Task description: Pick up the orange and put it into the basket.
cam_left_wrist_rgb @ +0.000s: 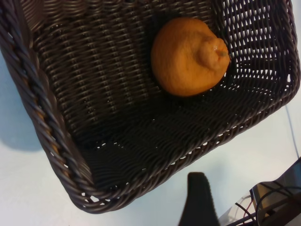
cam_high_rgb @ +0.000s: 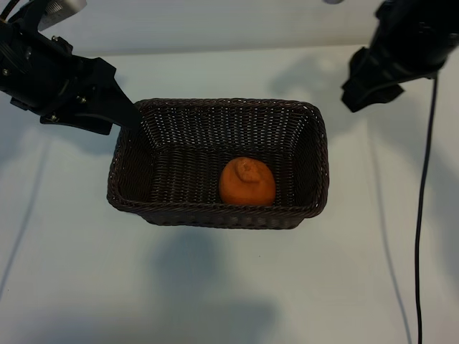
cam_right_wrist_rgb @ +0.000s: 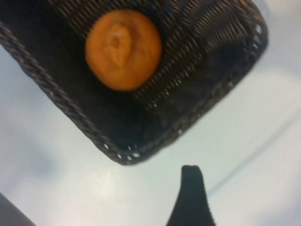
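Nearest the exterior camera lies bare white bench point(cam_high_rgb: 229, 287); behind it the basket point(cam_high_rgb: 315, 154), long axis across the view; the orange point(cam_high_rgb: 247, 182) sits inside against its near wall, nub up; left claw point(cam_high_rgb: 118, 111) spread at the basket's far left corner, empty; right claw point(cam_high_rgb: 369, 89) spread, empty, beyond the right end; a black cable point(cam_high_rgb: 423, 236) hangs there.

We see only one fingertip point(cam_left_wrist_rgb: 197, 197) of the left gripper at the bottom edge of its wrist view, and one blurred fingertip point(cam_right_wrist_rgb: 192, 197) in the right wrist view. Both arms run off the exterior view's upper corners; the basket point(cam_right_wrist_rgb: 70, 110) is fully in view there.
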{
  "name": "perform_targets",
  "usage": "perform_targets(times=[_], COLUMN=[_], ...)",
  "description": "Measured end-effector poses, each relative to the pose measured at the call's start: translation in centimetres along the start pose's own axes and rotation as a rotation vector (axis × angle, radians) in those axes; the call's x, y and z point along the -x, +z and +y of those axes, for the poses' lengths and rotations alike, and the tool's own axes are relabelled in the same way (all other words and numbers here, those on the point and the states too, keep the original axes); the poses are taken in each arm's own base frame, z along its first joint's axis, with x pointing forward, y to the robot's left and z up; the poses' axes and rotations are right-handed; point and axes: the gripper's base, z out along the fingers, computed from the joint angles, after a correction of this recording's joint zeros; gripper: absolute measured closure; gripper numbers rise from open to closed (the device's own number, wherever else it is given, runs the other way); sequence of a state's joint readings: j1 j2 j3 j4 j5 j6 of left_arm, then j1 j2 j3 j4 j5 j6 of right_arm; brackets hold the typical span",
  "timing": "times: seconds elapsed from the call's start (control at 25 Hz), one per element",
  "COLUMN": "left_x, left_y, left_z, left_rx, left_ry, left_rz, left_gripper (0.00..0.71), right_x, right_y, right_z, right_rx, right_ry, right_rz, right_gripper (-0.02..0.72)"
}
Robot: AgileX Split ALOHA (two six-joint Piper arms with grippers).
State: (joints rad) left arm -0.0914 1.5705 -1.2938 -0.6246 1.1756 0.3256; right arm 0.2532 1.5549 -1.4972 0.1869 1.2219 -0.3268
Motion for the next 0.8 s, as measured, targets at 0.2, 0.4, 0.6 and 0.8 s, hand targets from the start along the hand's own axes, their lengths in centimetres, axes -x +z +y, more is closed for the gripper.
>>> perform_targets(times=[0.2, 0.4, 0.6, 0.8], left_x=[0.0, 0.0, 0.0, 0.0], left_y=[0.0, 0.0, 0.0, 0.0], left_z=[0.0, 0.0, 0.0, 0.0], left_rx=[0.0, 0.0, 0.0, 0.001], left_ry=[0.0, 0.0, 0.0, 0.0], left_rz=[0.0, 0.0, 0.0, 0.0], left_gripper=[0.164, 0.164, 0.164, 0.164], right_x=[-1.0, -1.6, -1.7, -1.7], right_y=[-0.3, 0.4, 0.6, 0.6], right_z=[0.0, -0.1, -0.1, 0.0], right_rx=[0.003, 0.0, 0.0, 0.003], right_ry=[0.009, 0.01, 0.011, 0.012], right_rz=[0.005, 0.038, 0.046, 0.045], right_gripper=[0.178, 0.178, 0.178, 0.178])
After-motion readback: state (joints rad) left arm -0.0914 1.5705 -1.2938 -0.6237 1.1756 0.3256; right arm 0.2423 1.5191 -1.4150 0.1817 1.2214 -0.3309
